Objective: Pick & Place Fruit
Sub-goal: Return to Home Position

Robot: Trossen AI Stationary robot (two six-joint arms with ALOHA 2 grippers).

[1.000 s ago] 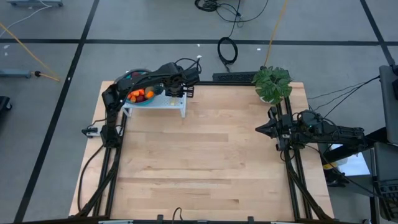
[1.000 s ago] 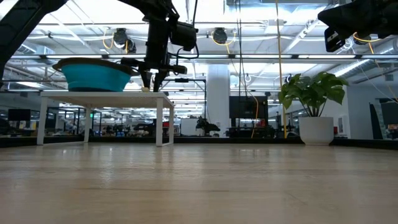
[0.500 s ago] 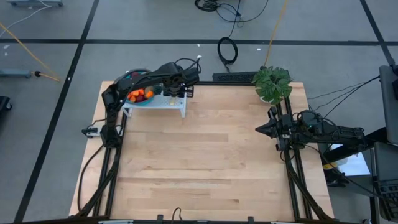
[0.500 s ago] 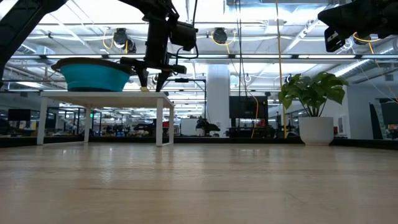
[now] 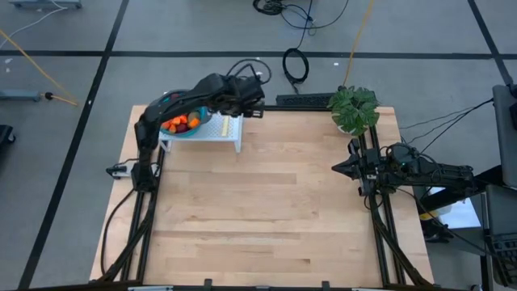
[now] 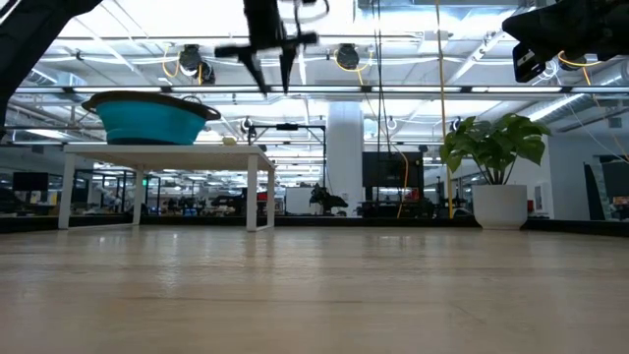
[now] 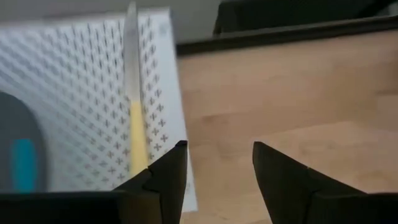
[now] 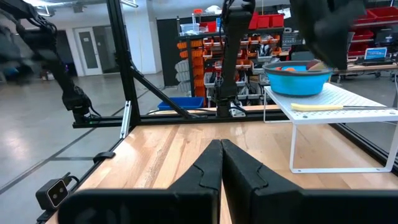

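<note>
- Fruit (image 5: 181,124): orange and dark red pieces heaped in the blue bowl (image 5: 173,132). The bowl stands on the white shelf (image 5: 234,134), at about 11 o'clock on the counter (image 5: 258,210).
- No loose fruit shows on the counter boards in the high or low view. Judgement: picking and placing looks complete.
- Yellow-handled knife (image 7: 138,134): lies flat on the shelf's perforated top, at 3 o'clock from the bowl and apart from it.
- Left end effector (image 7: 214,168): released and holding nothing. It hovers above the shelf's 1 o'clock corner, clear of bowl and knife.
- Right end effector (image 8: 221,149): fingers clenched together on nothing. It is parked at the counter's 3 o'clock edge, pointing inward.
- Remaining, by my reading: only folding the left arm back to rest. No object is left to move.
- Potted plant (image 5: 353,109): at 1 o'clock on the counter, well apart from the work.
- Hidden or unclear:
  - The left arm crosses over part of the bowl in the high view, so I cannot count the pieces.
  - I cannot make out a brown-green piece.
  - The low view shows only the bowl's outer wall, not its contents.
  - The right wrist view shows a sliver of orange above the rim. A dark blur, probably the left arm, covers the rest.
</note>
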